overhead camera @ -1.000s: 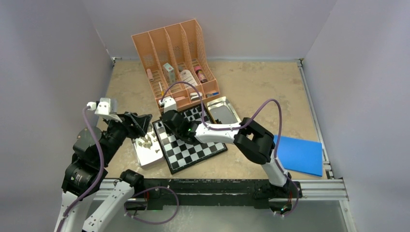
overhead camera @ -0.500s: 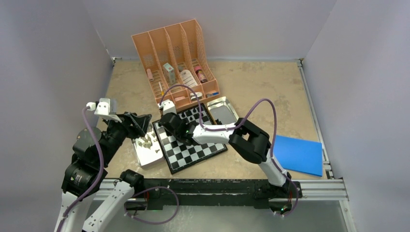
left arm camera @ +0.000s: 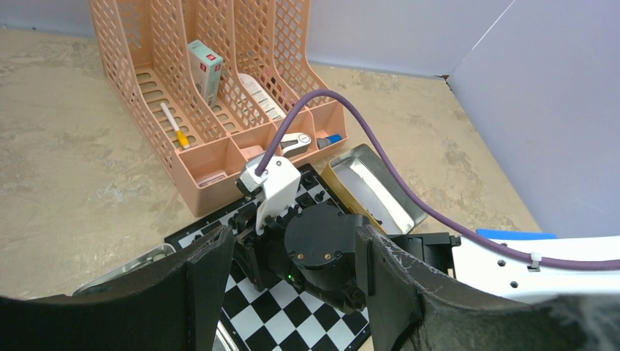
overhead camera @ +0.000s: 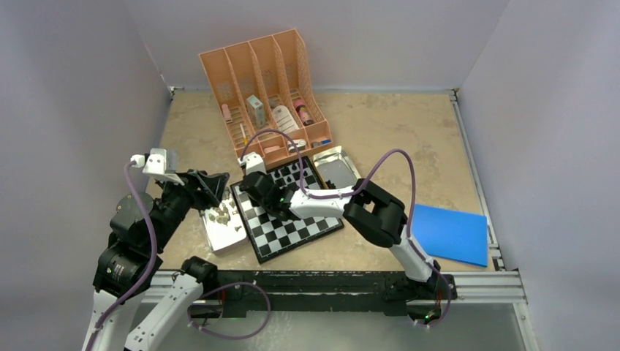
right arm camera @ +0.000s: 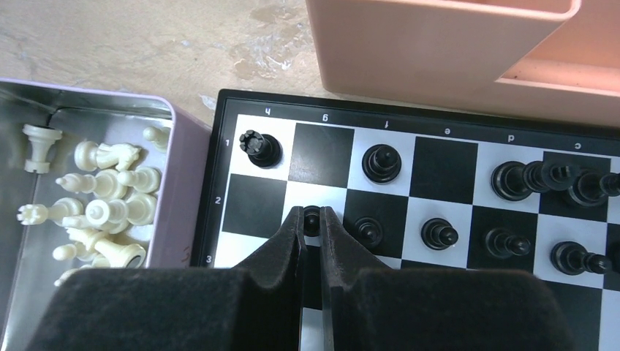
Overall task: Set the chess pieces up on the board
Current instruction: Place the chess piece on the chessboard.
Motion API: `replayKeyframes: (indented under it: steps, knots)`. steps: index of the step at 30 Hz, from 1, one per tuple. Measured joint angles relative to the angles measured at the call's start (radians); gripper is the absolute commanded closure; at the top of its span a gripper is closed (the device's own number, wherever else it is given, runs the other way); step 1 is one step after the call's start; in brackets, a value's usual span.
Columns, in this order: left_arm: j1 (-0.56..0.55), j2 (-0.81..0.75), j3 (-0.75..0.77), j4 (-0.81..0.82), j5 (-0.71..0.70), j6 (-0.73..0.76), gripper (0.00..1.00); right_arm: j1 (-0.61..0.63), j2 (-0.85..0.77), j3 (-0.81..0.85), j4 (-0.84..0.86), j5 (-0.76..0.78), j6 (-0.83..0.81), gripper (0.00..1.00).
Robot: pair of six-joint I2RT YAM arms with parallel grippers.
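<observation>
Counter (overhead camera: 380, 124) carries the chessboard (overhead camera: 286, 235), w/ a metal tray (right arm camera: 186, 190) just beside its left edge. Left claw (left arm camera: 292, 256) hangs released, nothing in it, near the tray. Right claw (right arm camera: 311, 221) is clenched on a black pawn (right arm camera: 311, 213), low over the 2nd row, one file in from the corner. Black side approx. half set: corner rook (right arm camera: 261, 148) and several pawns stand, w/ gaps beside them. Pale pieces (right arm camera: 102, 197) all lie in the tray, so prob. under halfway.

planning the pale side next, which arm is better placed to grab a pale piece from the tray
Left. The left gripper hangs open right by the tray of pale pieces, left of the board. The right gripper is shut on a black pawn at the board, so it is busy.
</observation>
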Motion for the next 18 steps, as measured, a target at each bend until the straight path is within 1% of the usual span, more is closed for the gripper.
replayKeyframes:
  steps: [5,13,18]
  knots:
    - [0.000,0.000,0.000,0.000,0.000,0.000,0.38,0.000,0.020,0.013,0.004,0.006,0.000,0.88]
    - [0.000,0.000,0.000,0.000,0.000,0.000,0.38,0.000,0.024,0.016,0.000,0.023,-0.001,0.79]
    - [0.000,0.000,0.000,-0.001,0.000,0.001,0.38,0.000,0.026,0.024,-0.021,0.027,-0.002,0.69]
